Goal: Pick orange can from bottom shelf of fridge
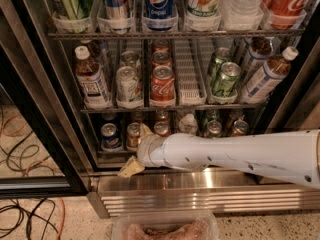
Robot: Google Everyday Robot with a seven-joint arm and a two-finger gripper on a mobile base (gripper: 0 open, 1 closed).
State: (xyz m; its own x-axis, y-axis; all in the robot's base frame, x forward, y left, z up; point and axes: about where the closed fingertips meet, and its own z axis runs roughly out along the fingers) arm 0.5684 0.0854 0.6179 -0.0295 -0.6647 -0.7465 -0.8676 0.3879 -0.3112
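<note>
One white arm [240, 156] in from the right, low across the front of the fridge [75, 134], above the ribbed steel base panel [210, 196]. Gripper [137, 149] at the front edge of the bottom shelf [118, 152], left of centre. Fingers [131, 167] spread apart, gripping nothing: one low, one up beside the orange can [132, 134]. Orange can upright on the bottom shelf, just right of a blue Pepsi can [109, 137].
</note>
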